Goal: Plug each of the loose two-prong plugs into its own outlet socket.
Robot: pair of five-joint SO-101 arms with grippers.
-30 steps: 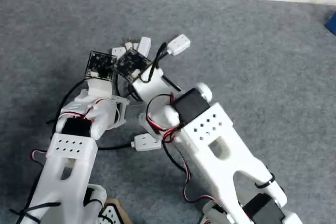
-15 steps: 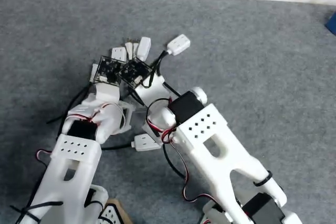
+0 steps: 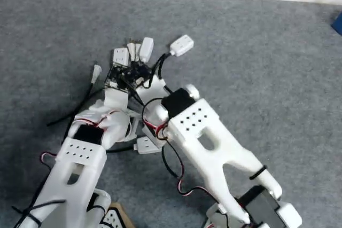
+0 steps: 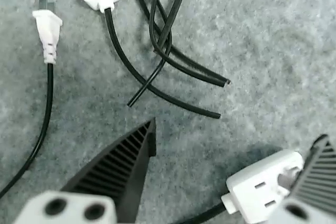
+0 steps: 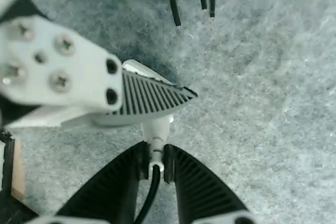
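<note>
Right gripper (image 5: 155,153): I see its fingers closed on the cord neck of a white plug (image 4: 262,184), held above the grey counter (image 3: 256,68). Left gripper (image 4: 237,132): fingers spread, one just beside an outlet socket. Beyond them a loose plug (image 4: 46,27) lies flat.
</note>
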